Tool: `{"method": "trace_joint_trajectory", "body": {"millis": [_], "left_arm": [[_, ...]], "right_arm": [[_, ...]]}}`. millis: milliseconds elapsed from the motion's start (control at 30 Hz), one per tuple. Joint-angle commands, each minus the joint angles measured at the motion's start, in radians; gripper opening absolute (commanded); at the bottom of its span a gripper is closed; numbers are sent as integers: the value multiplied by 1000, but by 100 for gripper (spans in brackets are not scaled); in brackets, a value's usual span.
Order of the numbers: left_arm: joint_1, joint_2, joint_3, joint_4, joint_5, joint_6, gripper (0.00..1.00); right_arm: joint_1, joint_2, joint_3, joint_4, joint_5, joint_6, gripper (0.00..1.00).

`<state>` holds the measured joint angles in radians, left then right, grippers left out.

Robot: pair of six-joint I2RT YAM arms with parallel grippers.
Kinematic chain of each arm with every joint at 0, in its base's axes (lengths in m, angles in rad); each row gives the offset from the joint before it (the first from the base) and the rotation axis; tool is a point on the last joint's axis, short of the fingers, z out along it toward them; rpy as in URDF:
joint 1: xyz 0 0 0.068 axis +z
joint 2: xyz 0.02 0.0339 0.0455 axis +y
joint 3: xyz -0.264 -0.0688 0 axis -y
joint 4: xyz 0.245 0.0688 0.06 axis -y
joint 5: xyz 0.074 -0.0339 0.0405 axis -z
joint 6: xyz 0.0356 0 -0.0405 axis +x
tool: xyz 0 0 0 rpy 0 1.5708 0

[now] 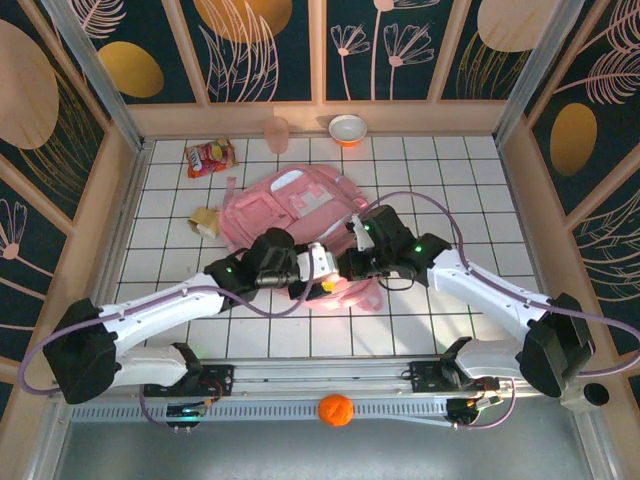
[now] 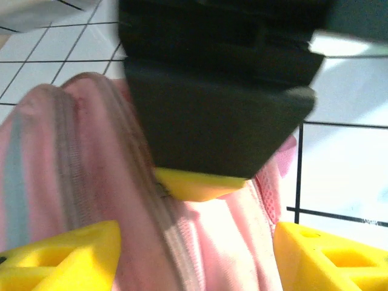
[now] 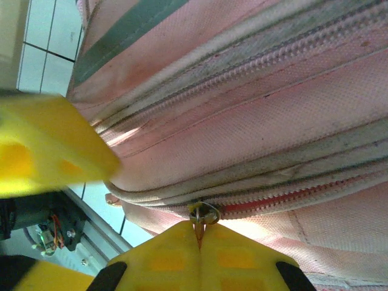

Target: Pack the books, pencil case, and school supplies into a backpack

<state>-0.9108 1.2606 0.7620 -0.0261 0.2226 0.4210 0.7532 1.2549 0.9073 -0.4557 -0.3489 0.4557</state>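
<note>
Fingers of the right gripper (image 3: 200, 239) pinched together on the zipper pull (image 3: 204, 213) of the backpack (image 3: 254, 121); left gripper (image 2: 194, 254) spread wide, yellow fingers (image 2: 60, 257) straddling pink fabric, clamping nothing; backpack sprawled mid-table (image 1: 460, 200), both grippers at its near edge; tan-yellow block (image 1: 205, 220) beside it, toward the table's left edge.
</note>
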Motion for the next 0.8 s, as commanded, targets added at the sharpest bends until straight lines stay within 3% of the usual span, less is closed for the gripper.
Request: {"method": "trace_joint_trajectory", "body": {"millis": [0,67,167,267,300,567,767], "left_arm": [[-12,42,-21,74,-104,35,64],[-12,58,-28,97,-131,24,55],[-12,60,-36,105,-148,22,26],[-12,56,-40,101,-190,7,3],[-13,57,-39,95,-197,8,0],[-12,6,-52,151,-27,-55,0],[-12,-11,-47,221,-3,-129,0]], "right_arm": [[3,12,60,11,-62,18,0],[3,11,59,9,-67,19,0],[2,7,66,-13,-47,10,0],[-5,0,77,-34,-38,-4,0],[-8,-3,78,-35,-39,-6,0],[7,7,60,-15,83,4,0],[16,-29,-26,92,137,33,7]]}}
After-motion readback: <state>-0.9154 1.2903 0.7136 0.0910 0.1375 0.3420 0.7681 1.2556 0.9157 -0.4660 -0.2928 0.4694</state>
